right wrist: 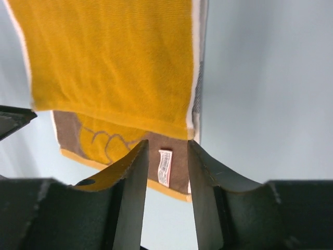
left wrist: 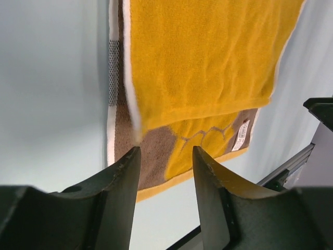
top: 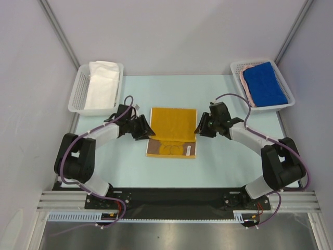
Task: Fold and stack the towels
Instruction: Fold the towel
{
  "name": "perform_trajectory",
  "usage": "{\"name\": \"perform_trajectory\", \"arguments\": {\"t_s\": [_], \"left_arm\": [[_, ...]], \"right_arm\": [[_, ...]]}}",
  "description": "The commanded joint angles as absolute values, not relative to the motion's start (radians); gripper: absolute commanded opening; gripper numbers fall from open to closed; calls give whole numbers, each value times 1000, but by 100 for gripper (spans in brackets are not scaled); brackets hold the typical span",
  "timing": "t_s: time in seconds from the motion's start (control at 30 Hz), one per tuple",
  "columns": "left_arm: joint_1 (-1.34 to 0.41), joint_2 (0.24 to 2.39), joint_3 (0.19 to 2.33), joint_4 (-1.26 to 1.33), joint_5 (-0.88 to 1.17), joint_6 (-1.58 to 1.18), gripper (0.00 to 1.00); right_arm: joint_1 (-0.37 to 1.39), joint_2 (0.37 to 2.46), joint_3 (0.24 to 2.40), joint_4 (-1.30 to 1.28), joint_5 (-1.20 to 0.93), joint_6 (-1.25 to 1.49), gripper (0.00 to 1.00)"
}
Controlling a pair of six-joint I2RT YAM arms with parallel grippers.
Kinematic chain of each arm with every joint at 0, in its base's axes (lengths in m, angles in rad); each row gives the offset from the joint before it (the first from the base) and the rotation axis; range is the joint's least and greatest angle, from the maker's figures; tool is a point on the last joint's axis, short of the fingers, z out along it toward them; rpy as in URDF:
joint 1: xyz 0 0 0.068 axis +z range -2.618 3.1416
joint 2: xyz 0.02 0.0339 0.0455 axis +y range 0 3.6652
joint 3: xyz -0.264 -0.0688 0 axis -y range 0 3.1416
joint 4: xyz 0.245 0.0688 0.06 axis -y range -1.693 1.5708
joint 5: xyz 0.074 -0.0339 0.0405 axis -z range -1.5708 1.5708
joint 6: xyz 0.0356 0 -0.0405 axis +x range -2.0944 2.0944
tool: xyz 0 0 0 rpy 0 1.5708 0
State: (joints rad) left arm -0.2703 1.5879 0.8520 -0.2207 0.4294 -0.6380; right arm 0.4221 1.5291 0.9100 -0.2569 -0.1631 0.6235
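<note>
1. The yellow-orange towel (top: 173,125) lies flat mid-bench (top: 223,161), between my two tools. Its far half is folded toward me, and a brown strip with a label shows at the near edge.
2. My left tool (top: 147,131) has its jaws spread wide with nothing in them. It sits at the towel's left edge, by the flap's near-left corner.
3. My right tool (top: 200,128) has its jaws parted less wide, also empty. It sits just beside the towel's right edge, by the flap's near-right corner.
4. Key relation: the towel lies inward of both tools, and the flap's free edge runs left-right, straight between them. Neither arm is nearer.
5. My judgement: the next fold needs each tool to pinch its own side.
6. The white towel (top: 101,83) is in the far-left basket (top: 77,96). The blue towel (top: 264,83) is in the far-right basket (top: 237,67). Both are well apart from my tools.
</note>
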Motion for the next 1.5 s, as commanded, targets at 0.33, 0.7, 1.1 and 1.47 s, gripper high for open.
{"name": "perform_trajectory", "arguments": {"t_s": [0.33,0.7,1.1,1.47], "left_arm": [[-276,1532,819,-210,339,-660,43],[-285,1603,837,-167,314,-660,49],[-295,1654,879,-173,313,-663,45],[-296,1666,890,-169,318,-661,34]], "right_arm": [[459,1499,844,-192,-95,591,34],[497,1562,856,-161,-35,563,34],[503,1598,862,-147,-25,565,34],[503,1606,868,-144,-34,568,29]]}}
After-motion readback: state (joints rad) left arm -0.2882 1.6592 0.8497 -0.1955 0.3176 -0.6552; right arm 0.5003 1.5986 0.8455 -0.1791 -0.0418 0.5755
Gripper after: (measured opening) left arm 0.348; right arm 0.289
